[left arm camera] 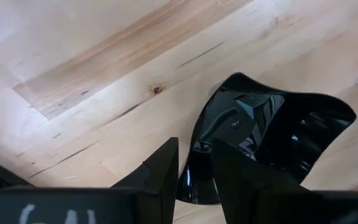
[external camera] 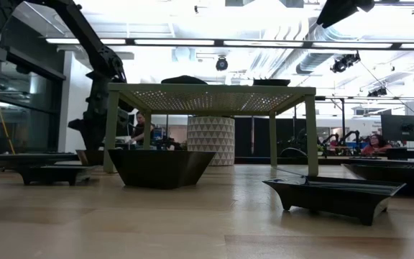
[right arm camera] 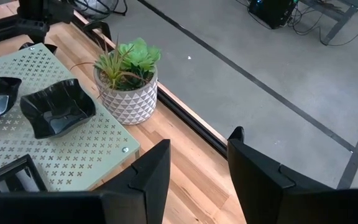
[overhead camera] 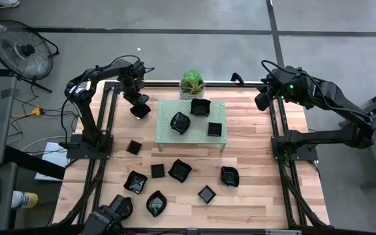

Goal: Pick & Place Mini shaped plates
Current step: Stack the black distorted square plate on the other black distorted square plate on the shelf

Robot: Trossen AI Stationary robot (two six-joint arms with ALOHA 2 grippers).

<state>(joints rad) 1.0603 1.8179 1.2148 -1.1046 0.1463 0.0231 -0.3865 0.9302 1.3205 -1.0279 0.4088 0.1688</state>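
The left gripper (left arm camera: 194, 177) has its two dark fingers apart around the near rim of a glossy black wavy-edged mini plate (left arm camera: 272, 140), which juts out beyond the fingertips on the pale wooden tabletop (left arm camera: 92, 68), just off the far left corner of the pale green perforated rack (overhead camera: 191, 124). The right gripper (right arm camera: 197, 165) hangs with jaws apart and empty over the tabletop's far right corner, near the small green potted plant (right arm camera: 128, 78).

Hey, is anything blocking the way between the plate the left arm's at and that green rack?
Nothing visible does. The left gripper is at a black plate just beside the rack, at its left edge, with bare table between them.
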